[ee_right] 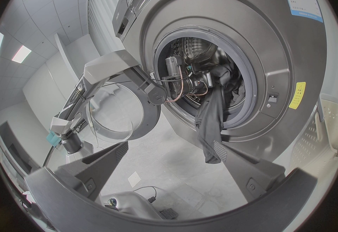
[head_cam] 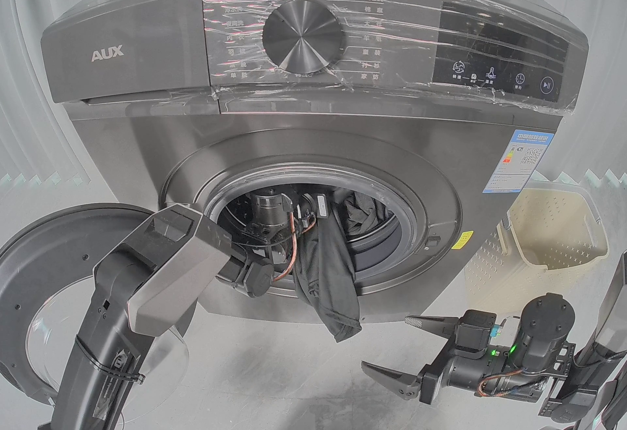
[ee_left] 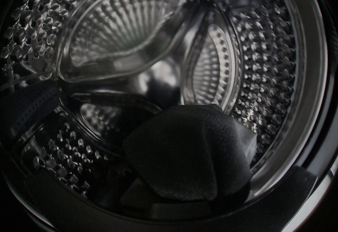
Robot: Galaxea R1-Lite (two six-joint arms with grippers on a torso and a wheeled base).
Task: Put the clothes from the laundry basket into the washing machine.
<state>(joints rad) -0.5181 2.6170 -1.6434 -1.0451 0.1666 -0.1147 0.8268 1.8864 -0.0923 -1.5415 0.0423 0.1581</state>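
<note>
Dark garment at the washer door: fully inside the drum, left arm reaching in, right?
No. The dark garment hangs out over the door rim of the washer toward the floor, as the head view shows; the left arm does reach in.

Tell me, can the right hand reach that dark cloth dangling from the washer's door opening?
Probably yes: the open right hand hangs low near the dark cloth, only bare floor between them.
</note>
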